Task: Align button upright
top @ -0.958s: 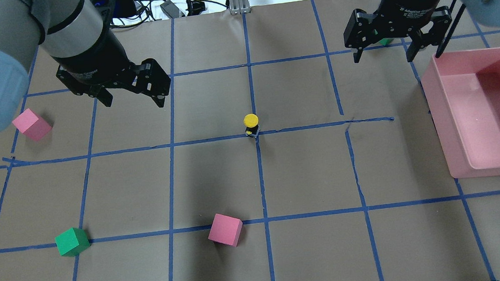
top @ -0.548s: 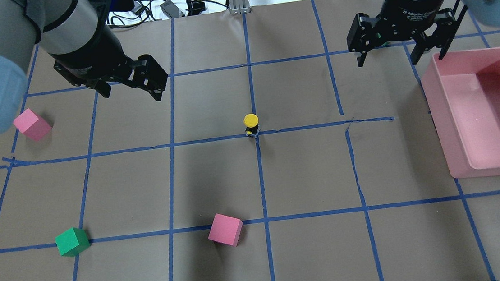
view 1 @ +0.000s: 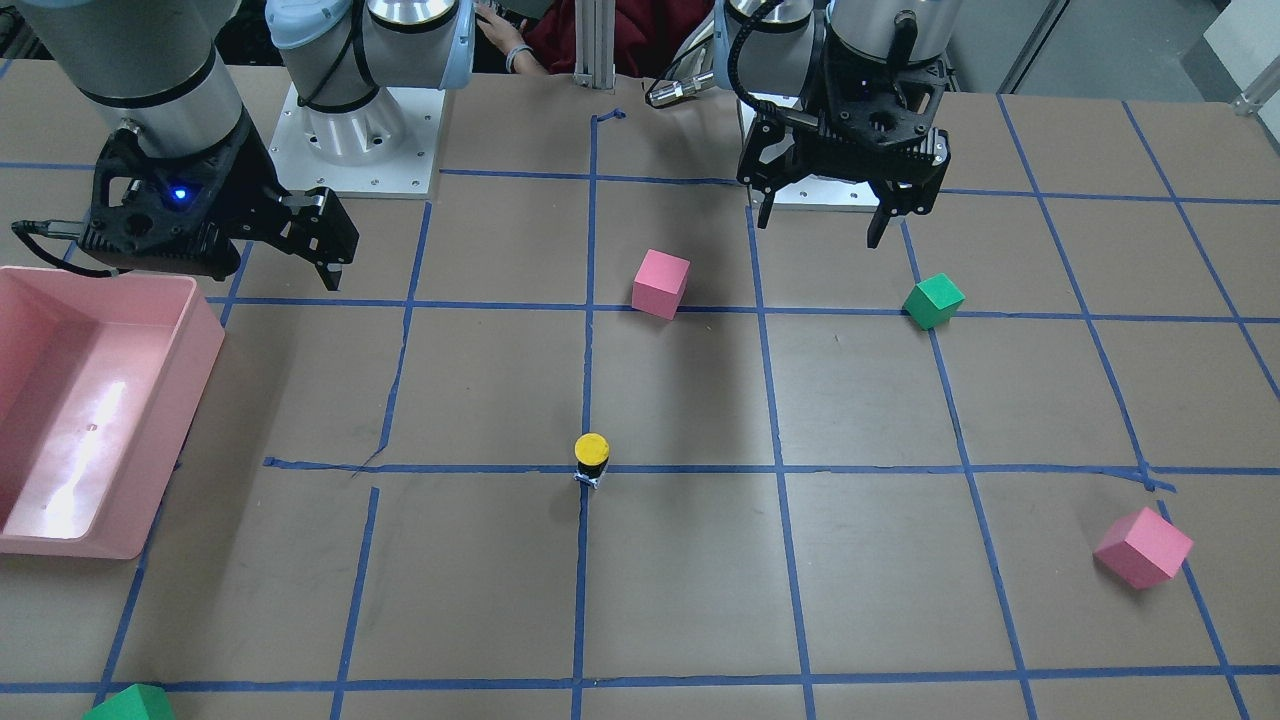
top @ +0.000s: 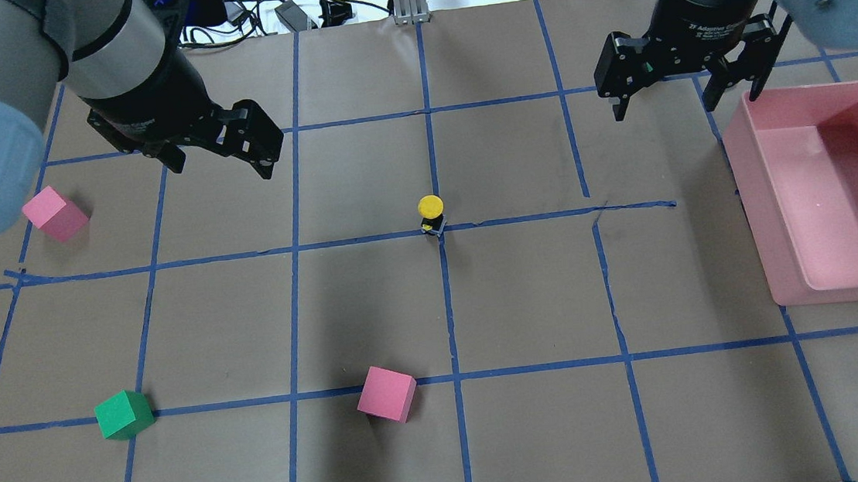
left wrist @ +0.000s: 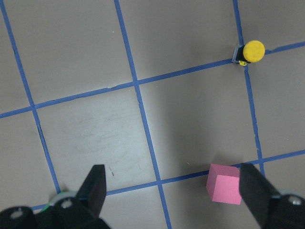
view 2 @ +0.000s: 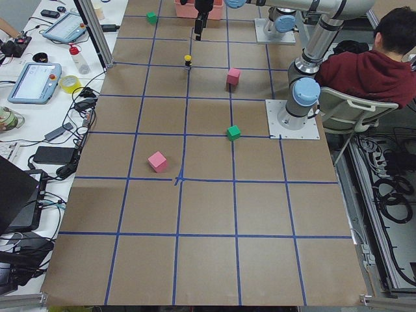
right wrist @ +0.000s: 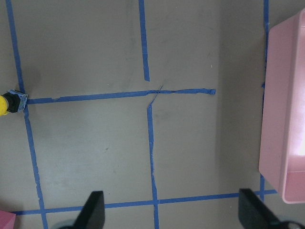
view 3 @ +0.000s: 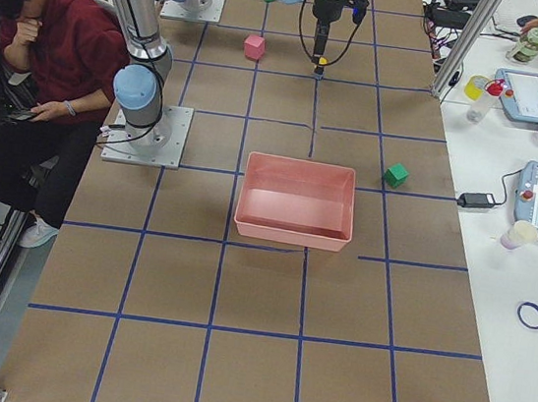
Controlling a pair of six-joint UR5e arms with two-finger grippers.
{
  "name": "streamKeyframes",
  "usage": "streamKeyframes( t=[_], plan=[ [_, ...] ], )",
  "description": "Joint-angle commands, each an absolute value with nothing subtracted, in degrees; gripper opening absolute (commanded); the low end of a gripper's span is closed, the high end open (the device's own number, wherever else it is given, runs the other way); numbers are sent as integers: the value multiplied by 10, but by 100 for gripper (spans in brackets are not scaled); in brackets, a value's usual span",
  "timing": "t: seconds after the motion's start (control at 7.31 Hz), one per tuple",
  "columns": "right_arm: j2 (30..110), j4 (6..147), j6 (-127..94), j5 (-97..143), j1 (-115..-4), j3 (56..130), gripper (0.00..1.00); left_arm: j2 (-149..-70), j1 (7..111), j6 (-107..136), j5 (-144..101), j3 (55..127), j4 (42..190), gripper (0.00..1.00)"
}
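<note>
The button (top: 431,213) stands upright at a blue tape crossing in the middle of the table, yellow cap on top and black body below. It also shows in the front view (view 1: 591,455), the left wrist view (left wrist: 250,51) and at the left edge of the right wrist view (right wrist: 7,103). My left gripper (top: 219,162) hangs open and empty above the table, far to the button's left and beyond it. My right gripper (top: 663,108) hangs open and empty, far to the button's right, next to the pink bin.
A pink bin (top: 751,189) stands at the right edge. There is a pink cube (top: 55,214) at the left, another pink cube (top: 386,394) near the front middle, and a green cube (top: 124,414) at the front left. Cables and tape rolls lie beyond the table's far edge.
Both grippers have stayed essentially in place, still open. The button and cubes have not moved.
</note>
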State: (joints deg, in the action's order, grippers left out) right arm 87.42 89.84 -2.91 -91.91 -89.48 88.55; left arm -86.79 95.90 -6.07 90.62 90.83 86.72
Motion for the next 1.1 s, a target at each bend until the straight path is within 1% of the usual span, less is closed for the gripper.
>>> streamKeyframes(
  t=[0.0,0.41,0.55,0.68,0.96],
  plan=[
    [865,904,-31,-918,-894,887,100,-867,959,-61,905,909,867,100],
    [862,904,-28,-912,-894,886,100,-872,958,-50,899,908,856,100],
    [863,905,-24,-913,-894,882,100,-868,958,-24,899,910,856,100],
    [863,905,-20,-913,-894,881,100,-869,958,55,898,910,856,100],
    [862,904,-17,-912,-896,882,100,-868,958,76,898,910,857,100]
  ],
)
